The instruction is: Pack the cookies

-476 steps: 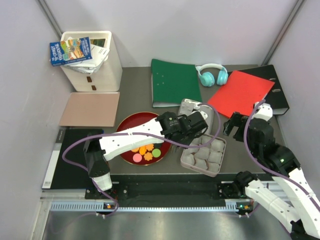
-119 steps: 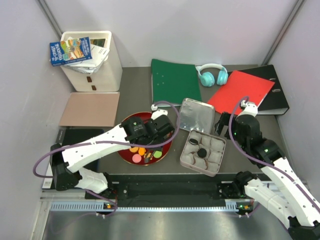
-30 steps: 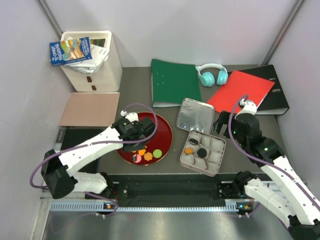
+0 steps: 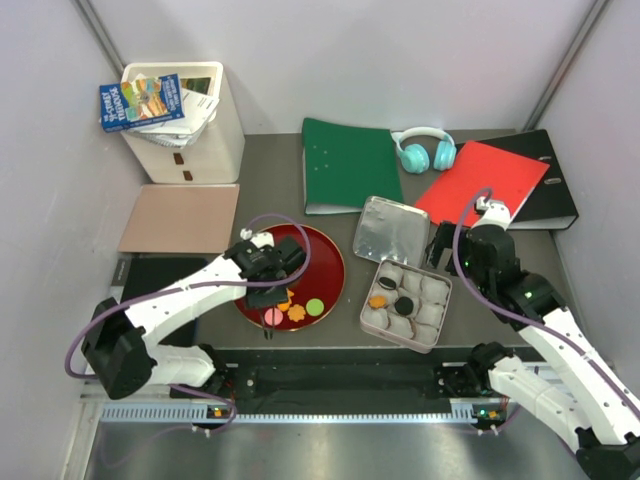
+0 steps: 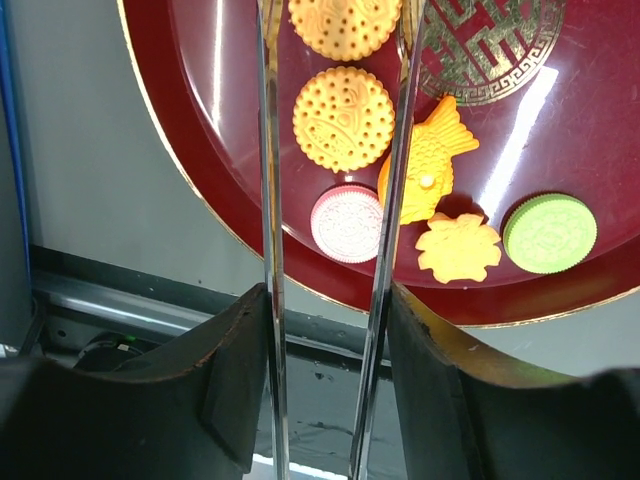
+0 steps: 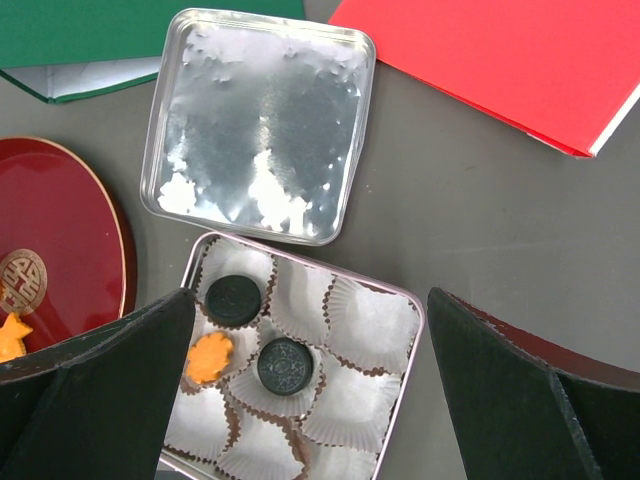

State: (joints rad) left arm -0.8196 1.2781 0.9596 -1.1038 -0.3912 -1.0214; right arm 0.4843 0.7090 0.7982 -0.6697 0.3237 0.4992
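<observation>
Several cookies lie on the red plate (image 5: 200,150): two orange rounds (image 5: 342,118), a pink round (image 5: 347,222), an orange fish shape (image 5: 425,165), an orange flower (image 5: 458,247) and a green round (image 5: 550,233). My left gripper (image 5: 328,300) is shut on metal tongs (image 5: 268,200), whose open blades straddle the orange and pink rounds. The square tin (image 6: 415,330) with paper cups holds two black cookies (image 6: 284,366) and one orange flower (image 6: 209,357). My right gripper (image 6: 310,300) is open and empty above the tin. In the top view, the left gripper (image 4: 268,290) is over the plate (image 4: 320,255).
The tin's silver lid (image 6: 260,125) lies just behind the tin. A green folder (image 4: 350,165), teal headphones (image 4: 425,150), and red (image 4: 485,185) and black binders lie at the back. A white bin (image 4: 185,120) and a brown mat (image 4: 180,218) are at the left.
The left arm came back from the tin to the plate. The tin, earlier empty, now holds two black cookies and an orange flower. Over the last second almost nothing moved.
</observation>
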